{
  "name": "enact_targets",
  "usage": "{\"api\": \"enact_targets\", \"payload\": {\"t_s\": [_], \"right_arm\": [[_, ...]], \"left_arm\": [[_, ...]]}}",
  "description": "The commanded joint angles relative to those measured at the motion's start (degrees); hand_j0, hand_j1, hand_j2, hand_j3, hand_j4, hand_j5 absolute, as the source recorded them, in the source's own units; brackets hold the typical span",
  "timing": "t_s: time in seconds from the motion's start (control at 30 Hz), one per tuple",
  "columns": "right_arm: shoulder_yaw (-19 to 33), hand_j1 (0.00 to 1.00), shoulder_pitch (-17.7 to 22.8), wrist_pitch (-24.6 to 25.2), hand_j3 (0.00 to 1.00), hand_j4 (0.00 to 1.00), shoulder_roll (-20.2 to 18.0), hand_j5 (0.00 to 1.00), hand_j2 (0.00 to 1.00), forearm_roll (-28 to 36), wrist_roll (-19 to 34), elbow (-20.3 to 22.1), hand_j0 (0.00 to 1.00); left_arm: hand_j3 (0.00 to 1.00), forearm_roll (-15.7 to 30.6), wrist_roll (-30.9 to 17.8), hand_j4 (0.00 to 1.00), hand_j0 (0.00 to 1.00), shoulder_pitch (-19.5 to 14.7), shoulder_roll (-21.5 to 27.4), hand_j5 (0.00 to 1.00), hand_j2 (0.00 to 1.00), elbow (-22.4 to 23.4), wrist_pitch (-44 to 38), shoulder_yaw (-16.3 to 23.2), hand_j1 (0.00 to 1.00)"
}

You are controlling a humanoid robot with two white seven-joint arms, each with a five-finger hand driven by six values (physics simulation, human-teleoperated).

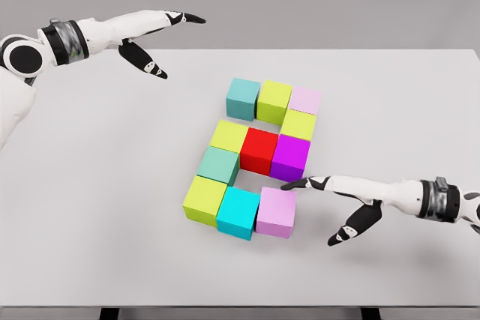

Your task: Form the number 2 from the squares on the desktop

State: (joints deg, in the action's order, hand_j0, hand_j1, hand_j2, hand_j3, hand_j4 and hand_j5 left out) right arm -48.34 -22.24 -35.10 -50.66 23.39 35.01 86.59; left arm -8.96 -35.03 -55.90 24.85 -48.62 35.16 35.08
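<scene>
Right hand (330, 189) open, fingertips touching pink cube (275, 212); holds nothing. Left hand (154, 31) open above table (90, 185) far-left corner; empty.

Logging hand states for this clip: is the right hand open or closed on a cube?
Open. The right hand has spread fingers, its fingertips by the pink cube, grasping nothing.

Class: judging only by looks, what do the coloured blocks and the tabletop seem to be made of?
Blocks, e.g. the red block: probably matte plastic or painted wood, with flat uniform colour, crisp edges and no grain. Tabletop: smooth matte light-grey surface, perhaps laminate. As a simulator render, neither is certain.
</scene>
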Motion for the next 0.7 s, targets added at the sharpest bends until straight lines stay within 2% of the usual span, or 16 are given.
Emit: {"api": "enact_targets", "payload": {"t_s": [0.0, 0.3, 0.67], "right_arm": [[-0.1, 1.0, 0.0, 0.1, 1.0, 1.0, 0.0, 1.0, 1.0, 0.4, 0.0, -0.1, 1.0], [-0.2, 1.0, 0.4, 0.1, 1.0, 1.0, 0.0, 1.0, 1.0, 0.3, 0.0, 1.7, 1.0], [-0.2, 1.0, 0.6, 0.1, 1.0, 1.0, -0.7, 1.0, 1.0, 0.3, 0.0, 2.1, 1.0]], "left_arm": [[1.0, 0.4, 0.0, 1.0, 1.0, 0.0, 0.0, 1.0, 1.0, -0.1, -0.2, -0.1, 1.0], [1.0, 0.4, 0.0, 1.0, 1.0, -0.1, 0.0, 1.0, 1.0, 0.0, -0.2, -0.2, 1.0], [1.0, 0.4, 0.0, 1.0, 1.0, 0.0, 0.0, 1.0, 1.0, 0.0, -0.2, -0.1, 1.0]]}}
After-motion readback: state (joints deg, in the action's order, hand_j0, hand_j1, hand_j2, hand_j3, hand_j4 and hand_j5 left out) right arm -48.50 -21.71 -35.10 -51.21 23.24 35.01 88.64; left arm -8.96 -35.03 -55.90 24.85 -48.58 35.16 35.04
